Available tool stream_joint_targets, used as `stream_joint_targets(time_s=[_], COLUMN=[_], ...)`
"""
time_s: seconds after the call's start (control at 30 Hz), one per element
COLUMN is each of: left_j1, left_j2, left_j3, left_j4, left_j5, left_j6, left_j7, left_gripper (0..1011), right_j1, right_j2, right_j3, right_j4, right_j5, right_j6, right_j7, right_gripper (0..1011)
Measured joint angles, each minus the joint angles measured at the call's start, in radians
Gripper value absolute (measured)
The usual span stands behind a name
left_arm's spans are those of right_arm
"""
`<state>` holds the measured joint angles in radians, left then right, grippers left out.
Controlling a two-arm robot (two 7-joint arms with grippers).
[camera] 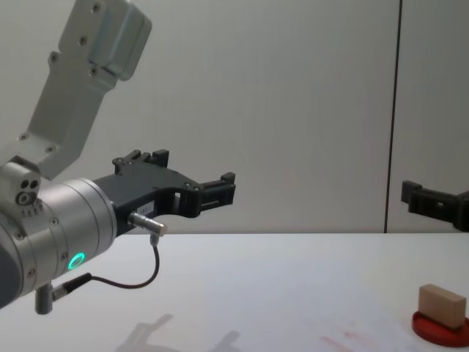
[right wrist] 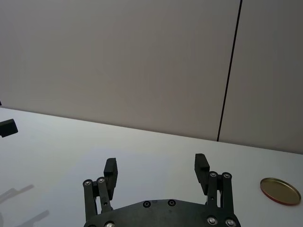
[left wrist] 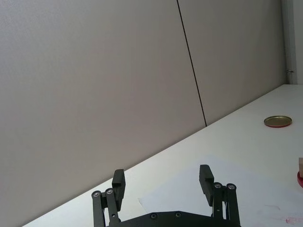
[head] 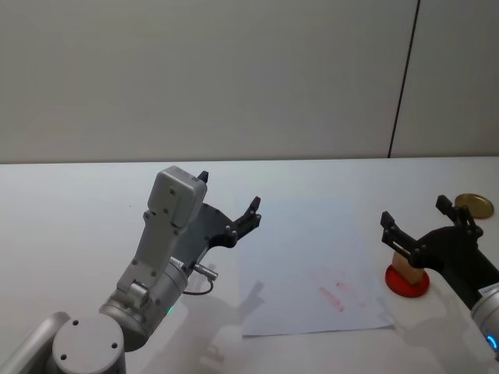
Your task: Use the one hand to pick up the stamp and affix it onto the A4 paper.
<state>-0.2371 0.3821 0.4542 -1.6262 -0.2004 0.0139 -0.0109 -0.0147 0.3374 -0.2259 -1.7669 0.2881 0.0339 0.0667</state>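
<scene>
Left gripper (head: 230, 193): raised above the table (head: 70, 202) just beside the paper's left edge. Jaws apart, nothing between them.
A4 paper (head: 296, 288): thin white sheet lying flat mid-table, hard to tell from the white tabletop. Faint red smudged prints toward its near right corner.
Ink pad (head: 407, 287): flat, red and round, just off the paper's right edge.
Stamp (head: 403, 266): small tan wooden block resting on the ink pad, touched by neither gripper.
Likely handling: light, stiff and hard to damage. Bare wood should give plastic fingers fair purchase, with little risk of crushing. Probably inked underneath, so best kept off everything but the sheet.
Where to hold: across two opposite side faces, high on the block, with fingertips clear of the pad. Best kept level so the face meets the paper flat.
Right gripper (head: 414, 212): in the air over the stamp and pointing forward. From the chest view, well above the block. Jaws apart and empty.
Lid (head: 474, 205): gold and round, lying flat farther back on the right, well apart from the pad.
Wall (head: 195, 78): plain grey panels behind the table, with one dark vertical seam.
</scene>
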Motion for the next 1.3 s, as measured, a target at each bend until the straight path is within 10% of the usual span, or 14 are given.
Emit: stream_joint_targets(time_s=[1.3], left_j1=[0.000], left_j2=[0.000], left_j3=[0.000], left_j4=[0.000], left_j5=[0.000], left_j6=[0.000], left_j7=[0.000], left_gripper=[993], right_j1=[0.041], right_j2=[0.022], right_j3=[0.026], right_j4=[0.096], right_j5=[0.026], right_j6=[0.095], right_j7=[0.090], right_gripper=[1001])
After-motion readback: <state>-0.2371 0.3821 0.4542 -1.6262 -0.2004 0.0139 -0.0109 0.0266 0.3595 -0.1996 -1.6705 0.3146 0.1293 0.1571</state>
